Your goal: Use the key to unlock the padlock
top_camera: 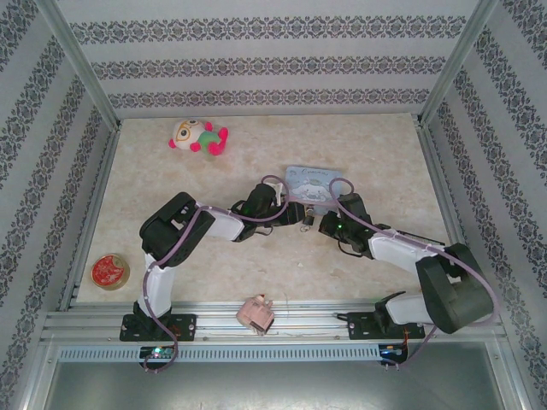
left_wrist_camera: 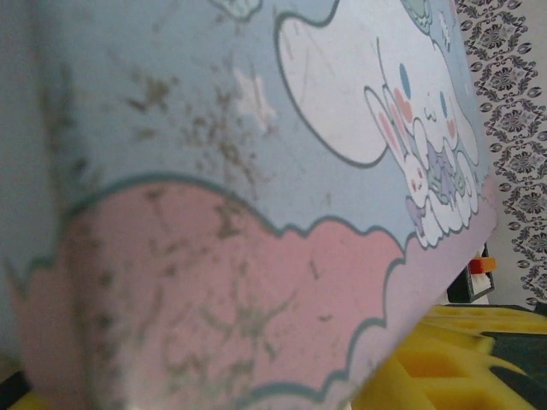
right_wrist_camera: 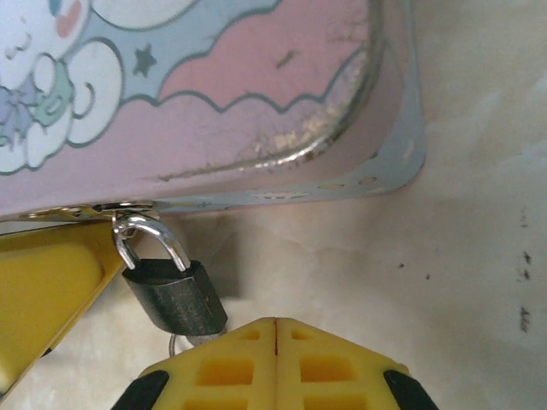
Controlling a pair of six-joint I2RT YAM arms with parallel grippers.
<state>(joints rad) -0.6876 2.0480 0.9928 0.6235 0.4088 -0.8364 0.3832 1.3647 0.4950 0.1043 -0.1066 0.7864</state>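
Right of table [top_camera: 214,256] centre | small dark metal padlock [right_wrist_camera: 175,295] hung from pale blue cartoon tin [right_wrist_camera: 256,111] | right gripper [right_wrist_camera: 275,331] pressed together below it | left gripper [top_camera: 297,215]: could not tell.

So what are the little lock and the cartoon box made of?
The padlock is likely metal: dull dark body, shiny silvery shackle. The cartoon tin is probably thin painted metal: the paint is scratched, and bare silver shows along its worn edge.
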